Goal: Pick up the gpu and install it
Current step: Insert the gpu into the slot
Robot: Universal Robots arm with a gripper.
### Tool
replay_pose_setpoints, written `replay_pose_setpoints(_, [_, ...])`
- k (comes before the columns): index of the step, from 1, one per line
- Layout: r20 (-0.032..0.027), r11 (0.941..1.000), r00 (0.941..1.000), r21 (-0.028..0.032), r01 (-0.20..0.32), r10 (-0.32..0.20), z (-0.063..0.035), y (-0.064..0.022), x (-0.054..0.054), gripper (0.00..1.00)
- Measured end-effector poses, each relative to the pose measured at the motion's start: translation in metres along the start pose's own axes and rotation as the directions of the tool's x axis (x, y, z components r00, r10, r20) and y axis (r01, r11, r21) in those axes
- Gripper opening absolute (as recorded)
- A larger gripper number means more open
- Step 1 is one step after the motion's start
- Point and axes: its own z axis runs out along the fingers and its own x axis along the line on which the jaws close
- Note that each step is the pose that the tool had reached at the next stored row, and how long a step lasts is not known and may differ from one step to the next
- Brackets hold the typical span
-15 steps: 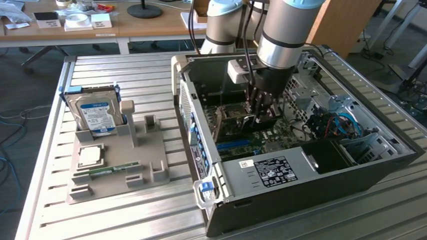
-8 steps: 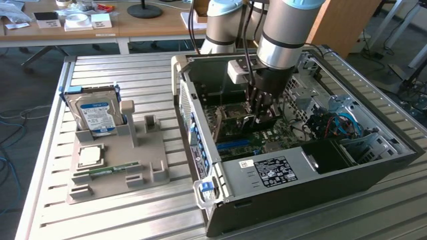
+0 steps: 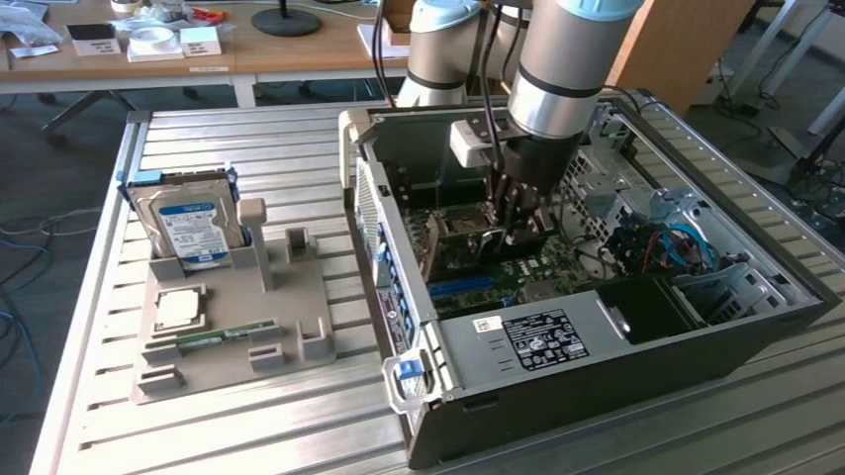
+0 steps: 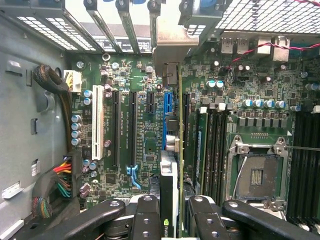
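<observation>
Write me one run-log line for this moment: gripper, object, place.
gripper: shut on gpu | gpu: edge-on over motherboard expansion slots | place: inside open PC case | seated: cannot tell

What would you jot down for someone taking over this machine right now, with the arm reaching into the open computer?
The hand: shut on the gpu, gripping the card edge-on from both sides.
The gpu: inside the open computer case, standing upright over the motherboard, close by the blue slot, its silver bracket toward the case's rear openings.
Done: the card is picked up and inside the case.
Left: I cannot tell whether it is seated in a slot.
Elsewhere: the hard drive and RAM stick sit in the grey holder beside the case.
</observation>
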Motion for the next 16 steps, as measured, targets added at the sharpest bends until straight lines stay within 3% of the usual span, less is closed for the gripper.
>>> replay_pose_setpoints(16, [-0.0002, 1.0, 1.0, -0.0001, 0.0, 0.0, 0.0014, 0.0041, 0.0018, 0.27])
